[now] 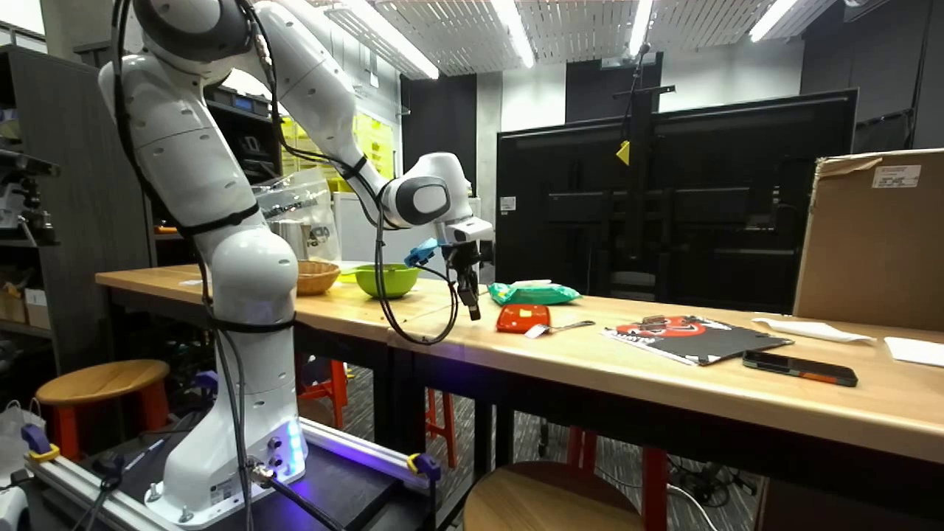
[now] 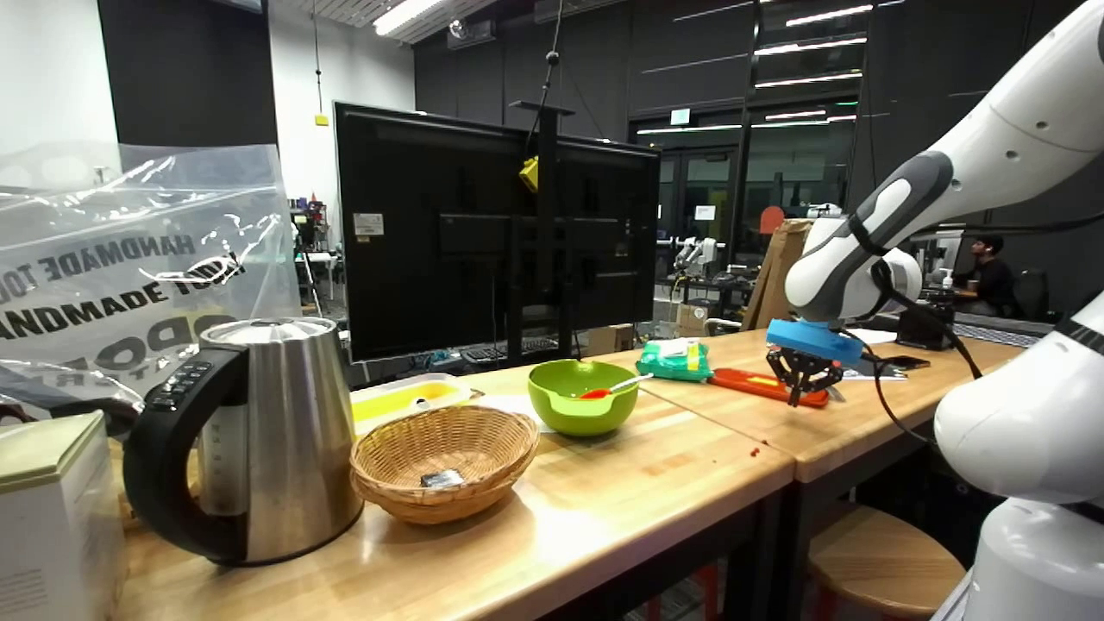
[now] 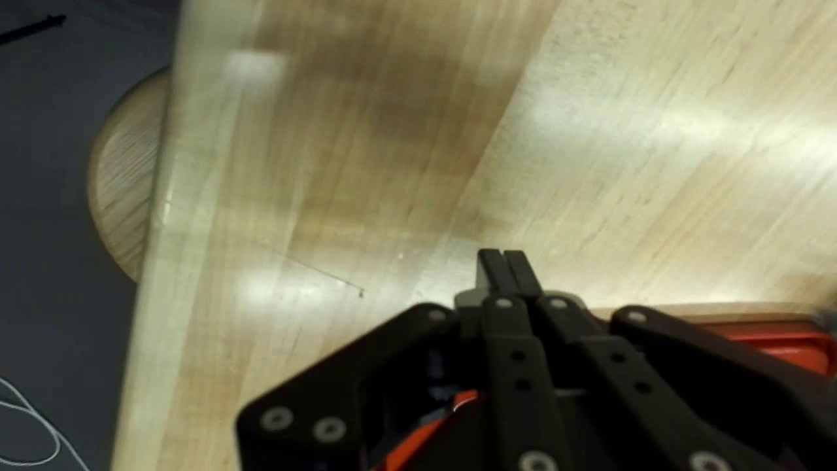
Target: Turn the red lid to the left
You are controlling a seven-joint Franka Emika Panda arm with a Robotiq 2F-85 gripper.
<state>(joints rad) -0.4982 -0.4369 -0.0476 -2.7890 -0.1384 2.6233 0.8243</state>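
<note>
The red lid [image 1: 522,317] lies flat on the wooden table near its front edge. It also shows in an exterior view [image 2: 742,383], partly behind the gripper, and at the lower right of the wrist view [image 3: 794,347], where the fingers and linkage hide much of it. My gripper [image 1: 474,317] points down just beside the lid, above the table. Its fingertips also show in an exterior view [image 2: 795,400]. In the wrist view the fingertips [image 3: 502,254] are together with nothing between them. The gripper does not touch the lid.
A fork [image 1: 564,327] lies against the lid's side. A teal-green pack [image 1: 535,293] lies behind it. A yellow-green bowl [image 2: 582,397], a wicker basket [image 2: 444,461] and a kettle [image 2: 280,440] stand along the table. Dark sheets [image 1: 689,339] and a phone [image 1: 800,367] lie farther along.
</note>
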